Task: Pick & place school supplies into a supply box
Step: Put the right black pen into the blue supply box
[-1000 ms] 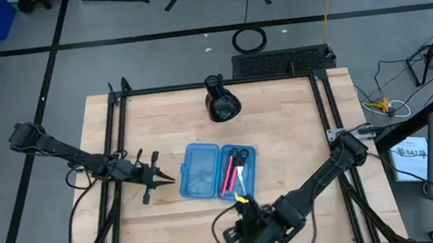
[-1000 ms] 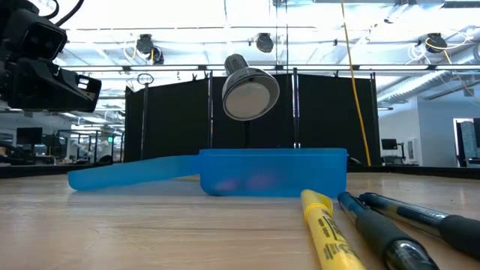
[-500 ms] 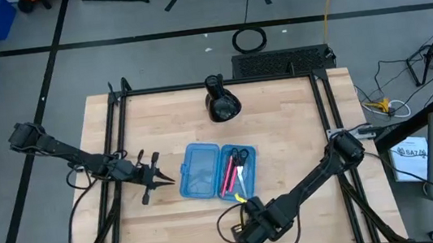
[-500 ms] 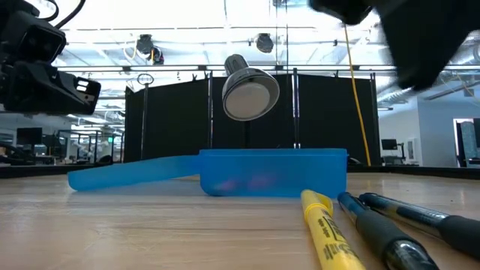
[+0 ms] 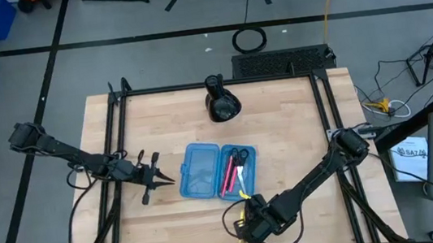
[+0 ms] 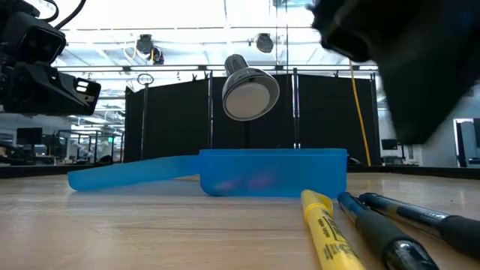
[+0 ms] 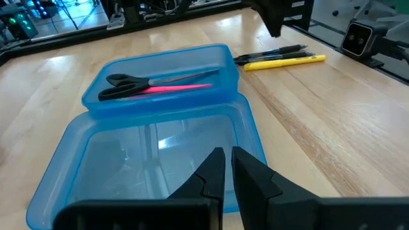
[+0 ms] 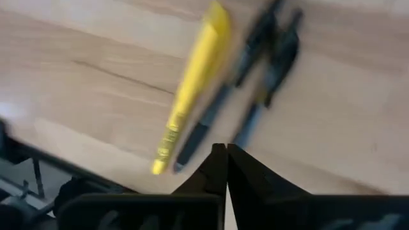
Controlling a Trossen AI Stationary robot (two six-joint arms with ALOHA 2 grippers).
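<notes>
The supply box [image 5: 210,171] lies open on the table. Its lid half [image 7: 153,160] is flat, and its tray half [image 7: 163,80] holds the black-handled scissors [image 7: 137,82] and a pink-red pen [image 7: 176,89]. A yellow pen [image 8: 192,89] and two black pens [image 8: 265,64] lie side by side on the wood near the table's near edge, also in the low view [image 6: 326,229]. My right gripper [image 8: 220,160] hovers shut just above them, touching nothing. My left gripper [image 7: 225,167] [image 5: 158,180] waits shut to the left of the box.
A black rounded lump-shaped object [image 5: 221,104] stands on the far part of the table behind the box, and it shows in the low view [image 6: 250,90]. Black frame rails [image 5: 117,149] run along the table's left and right sides. Bare wood lies right of the box.
My right arm has swung into the low view from the upper right and now fills more of it, coming down over the pens by the near edge. Its fingers stay shut. The box and the pens have kept still.
</notes>
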